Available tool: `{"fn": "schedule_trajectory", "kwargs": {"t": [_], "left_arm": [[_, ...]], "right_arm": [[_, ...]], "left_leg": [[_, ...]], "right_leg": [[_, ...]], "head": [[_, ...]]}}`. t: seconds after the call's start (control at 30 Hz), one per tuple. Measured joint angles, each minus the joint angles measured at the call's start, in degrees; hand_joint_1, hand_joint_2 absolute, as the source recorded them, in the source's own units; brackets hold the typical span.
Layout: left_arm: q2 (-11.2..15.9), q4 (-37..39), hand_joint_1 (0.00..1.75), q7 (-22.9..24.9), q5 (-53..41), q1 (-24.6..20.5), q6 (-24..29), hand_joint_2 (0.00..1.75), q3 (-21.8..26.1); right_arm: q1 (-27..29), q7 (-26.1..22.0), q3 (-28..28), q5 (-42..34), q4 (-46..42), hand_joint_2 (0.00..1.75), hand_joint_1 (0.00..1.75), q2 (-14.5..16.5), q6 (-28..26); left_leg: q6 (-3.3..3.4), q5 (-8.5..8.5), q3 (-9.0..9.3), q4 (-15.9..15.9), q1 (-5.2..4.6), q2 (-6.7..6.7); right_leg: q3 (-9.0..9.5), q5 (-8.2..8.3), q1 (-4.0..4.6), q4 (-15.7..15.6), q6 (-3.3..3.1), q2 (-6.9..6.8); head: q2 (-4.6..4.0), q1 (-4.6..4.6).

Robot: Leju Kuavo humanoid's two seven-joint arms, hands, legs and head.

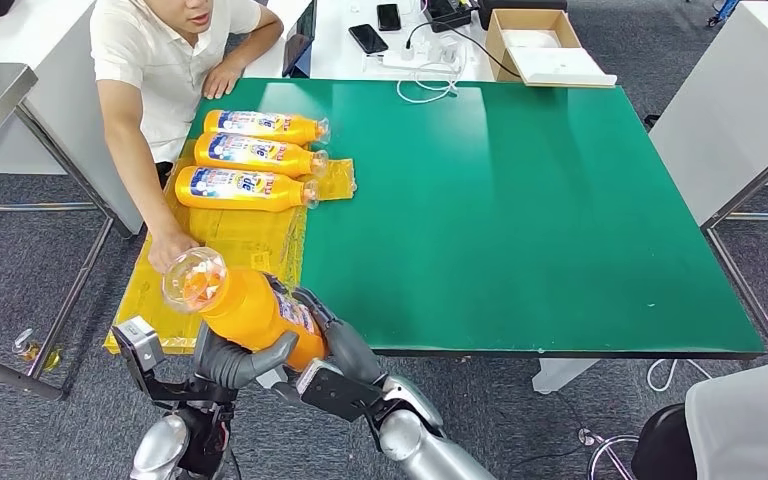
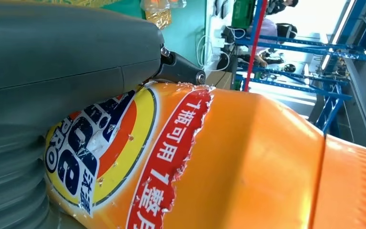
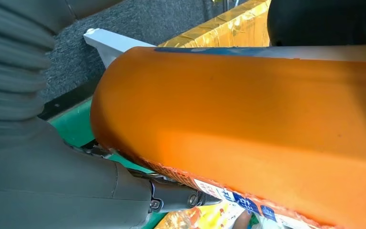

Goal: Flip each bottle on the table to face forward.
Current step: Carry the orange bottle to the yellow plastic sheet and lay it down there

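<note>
An orange detergent bottle [image 1: 250, 308] with a clear cap [image 1: 194, 279] is held above the table's near left corner, cap pointing up and to the left. My left hand [image 1: 238, 362] grips it from underneath and my right hand [image 1: 332, 332] holds its side. A blue, yellow and red label shows on the bottle [image 2: 124, 157] beside my left hand [image 2: 52, 71]. The bottle's plain orange side [image 3: 243, 109] lies against my right hand [image 3: 52, 186]. Three more orange bottles [image 1: 265, 126] [image 1: 258, 154] [image 1: 245, 189] lie side by side on a yellow sheet [image 1: 250, 240], labels up.
A person in a white shirt [image 1: 150, 60] leans over the green table [image 1: 520, 200] at the far left, one hand [image 1: 168, 246] close to the held bottle's cap. Beyond the table stand a cardboard box [image 1: 545, 45], phones [image 1: 368, 38] and a power strip.
</note>
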Motion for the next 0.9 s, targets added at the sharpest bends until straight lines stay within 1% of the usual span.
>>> {"fn": "schedule_trajectory", "kwargs": {"t": [0.07, 0.17, 0.3, 0.37, 0.43, 0.5, 0.63, 0.77, 0.9], "left_arm": [[0.1, -0.1, 1.75, -0.5, -2.2, 0.0, 1.1, 1.75, 0.0], [0.4, -0.4, 1.75, -1.2, -7.5, -0.3, 4.3, 1.75, 0.1], [1.1, -1.7, 1.75, -1.8, -9.5, 0.0, 6.7, 1.75, 1.5], [1.4, -2.8, 1.75, -2.0, -8.5, 1.2, 7.4, 1.75, 2.8], [1.6, -4.2, 1.75, -2.4, -7.7, 2.3, 8.2, 1.75, 4.0], [1.8, -5.5, 1.75, -3.0, -9.6, 2.9, 10.5, 1.75, 5.1], [2.9, -6.6, 1.75, -3.4, -23.3, 3.2, 18.1, 1.75, 5.9], [4.0, -6.6, 1.75, -2.5, -32.8, 3.5, 21.2, 1.75, 5.9], [4.4, -4.6, 1.75, -0.5, -43.5, 2.2, 25.1, 1.75, 5.8]], "right_arm": [[0.6, -0.5, 0.0, 0.4, -0.6, 0.0, 0.0, -0.1, -1.3], [2.9, -3.2, -0.4, 1.7, -3.6, 0.0, 0.0, -0.8, -6.0], [8.4, -8.1, -2.8, 2.6, -11.2, 1.75, 0.0, -1.9, -13.1], [10.9, -9.3, -4.4, 2.2, -15.4, 1.75, 0.0, -2.2, -15.5], [13.0, -9.6, -6.1, 1.3, -18.1, 1.75, 0.0, -2.6, -16.3], [14.5, -9.9, -7.7, 0.1, -19.3, 1.75, 0.0, -2.8, -17.1], [16.8, -10.2, -10.4, -2.5, -19.9, 1.75, 0.0, -2.9, -20.2], [18.2, -9.7, -13.3, -4.5, -20.3, 1.75, 0.0, -2.8, -21.9], [18.5, -9.2, -15.5, -5.7, -20.4, 1.75, 0.0, -2.4, -21.7]], "left_leg": [[0.0, 0.0, 0.0, 0.0, 0.0, -0.01], [0.0, 0.0, 0.0, 0.0, 0.0, -0.03], [-0.02, -0.04, -0.02, 0.0, 0.0, 0.0], [-0.06, -0.09, -0.01, 0.0, 0.0, 0.06], [-0.07, -0.1, -0.01, 0.0, 0.01, 0.02], [-0.07, -0.1, -0.02, 0.0, 0.01, -0.02], [-0.07, -0.09, 0.0, 0.0, 0.01, -0.02], [-0.07, -0.09, 0.0, 0.0, 0.0, 0.02], [-0.07, -0.07, 0.01, 0.0, 0.0, -0.02]], "right_leg": [[0.0, 0.0, 0.0, 0.0, 0.0, 0.0], [0.01, 0.0, 0.0, 0.0, 0.0, -0.01], [-0.01, -0.01, 0.0, 0.0, 0.0, 0.0], [-0.07, -0.02, 0.0, 0.0, -0.02, 0.03], [-0.07, -0.06, 0.01, 0.0, -0.05, 0.02], [-0.05, -0.08, 0.01, 0.0, -0.08, 0.0], [-0.03, -0.08, 0.01, 0.0, -0.08, 0.0], [-0.04, -0.07, 0.0, 0.0, -0.07, 0.0], [-0.04, -0.06, 0.0, 0.0, -0.07, 0.0]], "head": [[0.0, 0.01], [0.0, 0.01], [0.0, 0.0], [0.0, -0.03], [0.0, -0.01], [0.0, 0.01], [0.0, -0.01], [0.0, -0.01], [0.0, 0.0]]}}
